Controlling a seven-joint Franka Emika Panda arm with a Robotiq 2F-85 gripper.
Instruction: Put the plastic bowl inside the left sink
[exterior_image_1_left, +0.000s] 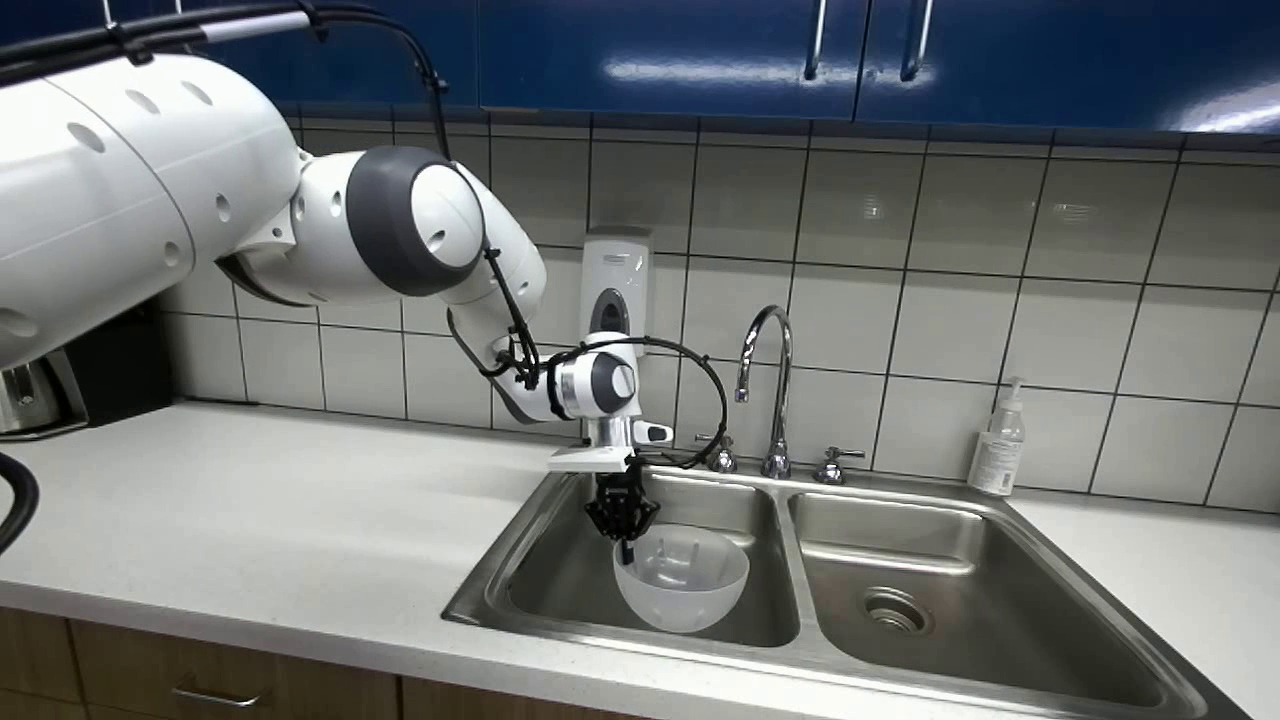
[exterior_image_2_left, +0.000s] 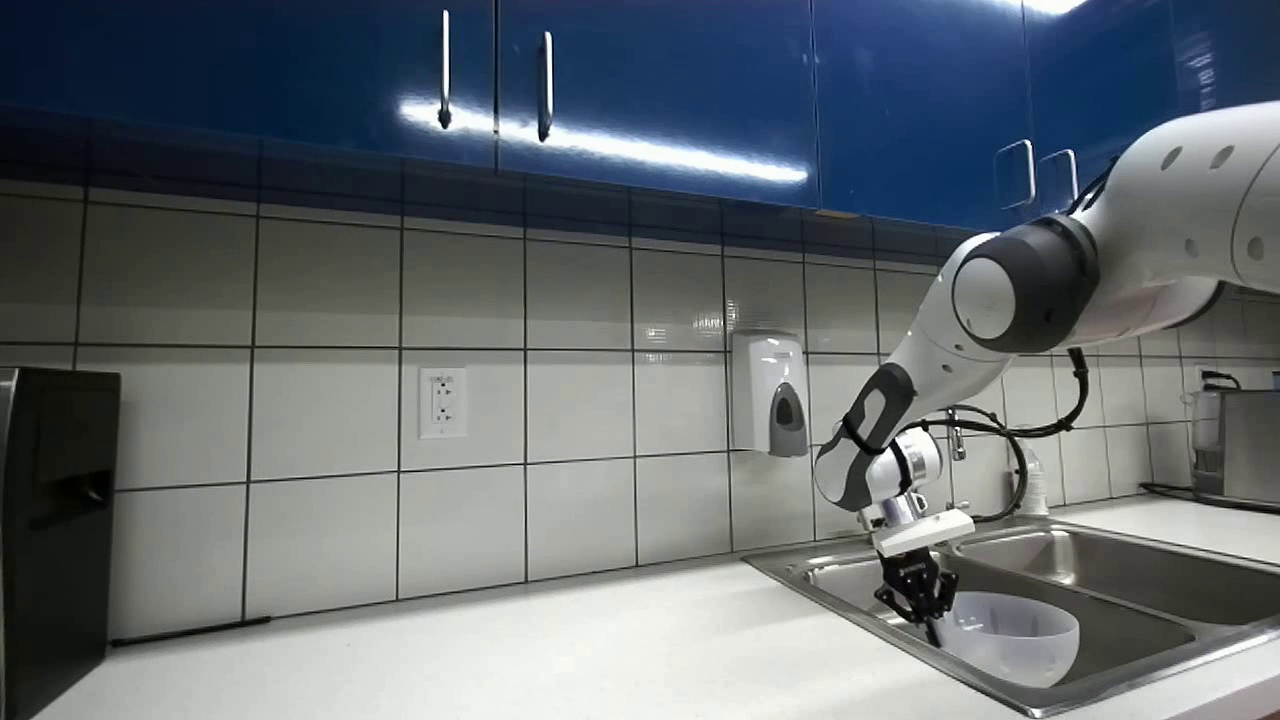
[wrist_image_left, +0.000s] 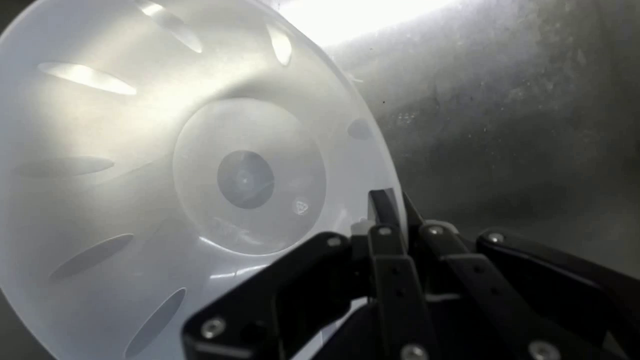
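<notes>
The plastic bowl (exterior_image_1_left: 682, 602) is round, whitish and translucent. It sits inside the steel basin (exterior_image_1_left: 560, 590) at the left side of the double sink as both exterior views see it. I cannot tell whether its base touches the basin floor. The right-hand basin (exterior_image_1_left: 1000, 635) has a round drain (exterior_image_1_left: 898, 610) in view. I cannot tell which basin is wider. My gripper (exterior_image_1_left: 627, 550) points down at the bowl's edge and is shut on its rim. In the wrist view one fingertip of the gripper (wrist_image_left: 395, 207) is inside the bowl (wrist_image_left: 250, 135) and one outside, with the rim between.
A curved chrome faucet (exterior_image_1_left: 775, 385) with two handles stands behind the divider. A white dispenser (exterior_image_1_left: 617, 285) hangs on the tiled wall. A soap bottle (exterior_image_1_left: 998, 445) stands behind the right-hand basin. A raised steel rim surrounds the sink. A black appliance (exterior_image_2_left: 60, 510) stands on the white counter.
</notes>
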